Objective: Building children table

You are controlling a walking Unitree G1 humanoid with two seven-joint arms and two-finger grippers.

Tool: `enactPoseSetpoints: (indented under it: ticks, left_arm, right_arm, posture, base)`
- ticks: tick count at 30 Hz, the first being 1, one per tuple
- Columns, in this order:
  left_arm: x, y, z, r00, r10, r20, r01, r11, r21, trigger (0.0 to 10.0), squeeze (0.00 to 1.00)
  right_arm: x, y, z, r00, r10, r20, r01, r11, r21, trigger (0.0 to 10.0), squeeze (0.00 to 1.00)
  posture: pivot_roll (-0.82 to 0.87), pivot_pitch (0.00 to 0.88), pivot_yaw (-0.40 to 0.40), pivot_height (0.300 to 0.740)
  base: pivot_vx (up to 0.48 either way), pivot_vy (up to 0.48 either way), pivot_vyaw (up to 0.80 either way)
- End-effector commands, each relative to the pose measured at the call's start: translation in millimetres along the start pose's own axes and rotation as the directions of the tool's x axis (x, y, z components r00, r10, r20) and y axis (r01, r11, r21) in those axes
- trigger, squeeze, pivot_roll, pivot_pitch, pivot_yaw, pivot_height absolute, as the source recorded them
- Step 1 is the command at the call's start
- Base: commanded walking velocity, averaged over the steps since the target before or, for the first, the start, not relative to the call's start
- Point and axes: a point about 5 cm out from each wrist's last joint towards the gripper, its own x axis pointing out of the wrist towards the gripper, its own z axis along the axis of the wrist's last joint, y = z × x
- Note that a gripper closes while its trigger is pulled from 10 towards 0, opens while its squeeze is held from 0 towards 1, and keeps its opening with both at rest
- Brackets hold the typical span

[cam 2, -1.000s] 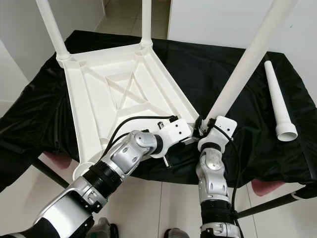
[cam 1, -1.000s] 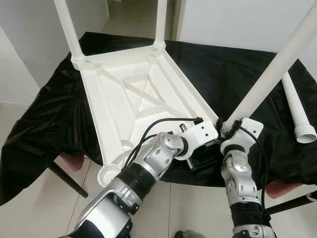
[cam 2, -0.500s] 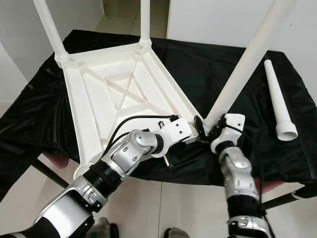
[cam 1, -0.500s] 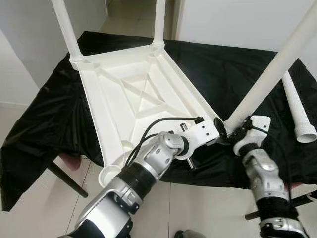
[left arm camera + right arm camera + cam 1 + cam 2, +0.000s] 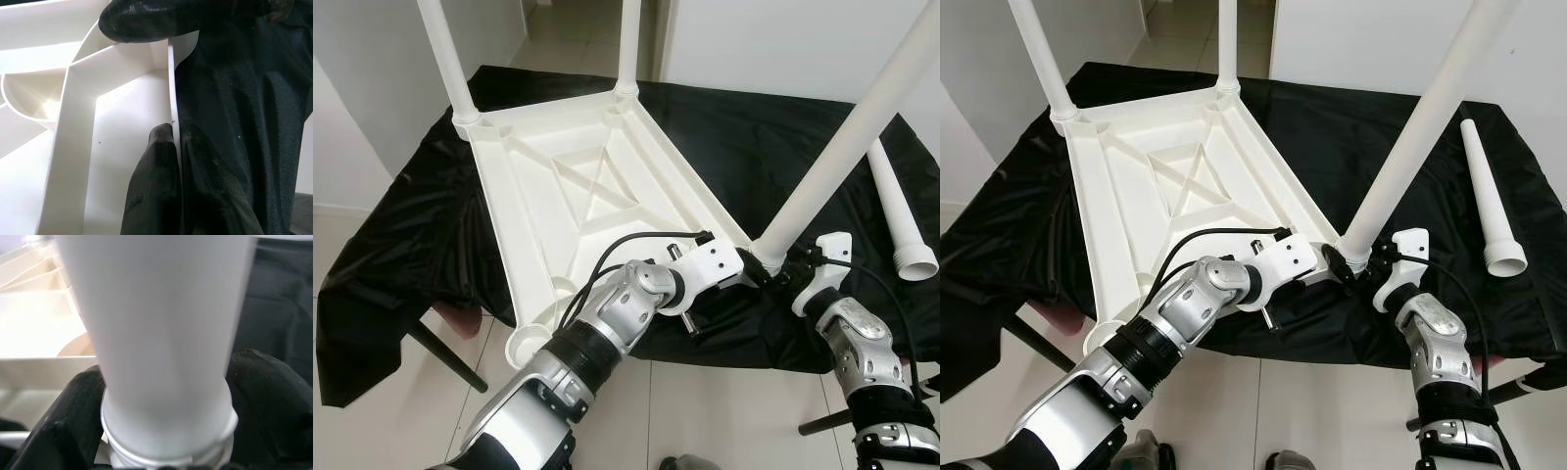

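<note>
Step in hand: third leg going in! The upturned white tabletop (image 5: pixel 578 186) lies underside-up on the black cloth (image 5: pixel 773 137), two legs already standing at its far corners, and the third leg (image 5: pixel 847 147) has its foot at the near right corner socket (image 5: pixel 766 257).
Leg state: it stands about upright, so I judge it started in the socket but not yet seated.
Right gripper: the right gripper (image 5: pixel 783 266) sits right at the base of that leg; in the right wrist view its two black fingers (image 5: pixel 63 421) flank the collar on either side, pressed against it, gripping the leg just above the socket.
Right arm pose: forearm rising from below right, wrist bent inward towards the corner.
Left gripper: the left gripper (image 5: pixel 166 83) is clamped on the tabletop's side rim beside that same corner; one finger lies inside the rim, one outside against the cloth, pinching the thin white wall.
Left arm pose: elbow bent, forearm reaching across from lower left, cable looping over the wrist.
Still to go: the spare leg (image 5: pixel 901 211) lies on the cloth at far right, well apart; the near left socket (image 5: pixel 527 343) is empty.
Next move calls for: turning the leg home while the left holds the top steady, or the corner may skid.
</note>
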Motion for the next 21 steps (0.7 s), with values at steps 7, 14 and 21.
enactPoseSetpoints:
  ticks: [7, 14, 21]
  left_arm:
    - [0.0, 1.3, 16.5, 0.996, 0.078, 0.049, -0.079, 0.997, 0.023, 10.0, 0.00]
    - [0.8, -1.6, 16.8, 0.996, 0.069, 0.049, -0.070, 0.997, 0.023, 10.0, 0.00]
    - [0.8, -3.0, 16.8, 0.997, 0.067, 0.048, -0.068, 0.997, 0.023, 10.0, 0.00]
  right_arm:
    - [-9.2, 2.4, -19.1, 0.991, 0.084, -0.104, -0.083, 0.996, 0.012, 10.0, 0.00]
    - [-10.0, -2.6, -20.6, 0.989, 0.095, -0.113, -0.093, 0.995, 0.026, 6.4, 0.00]
    - [-11.8, -1.9, -27.9, 0.984, 0.114, -0.137, -0.104, 0.991, 0.081, 0.0, 0.00]
  posture:
    - [-0.01, 0.007, 0.025, 0.740]
    - [-0.01, 0.010, 0.028, 0.740]
    - [-0.01, 0.013, 0.029, 0.740]
  base:
    - [0.000, 0.000, 0.00]
    - [0.000, 0.000, 0.00]
    - [0.000, 0.000, 0.00]
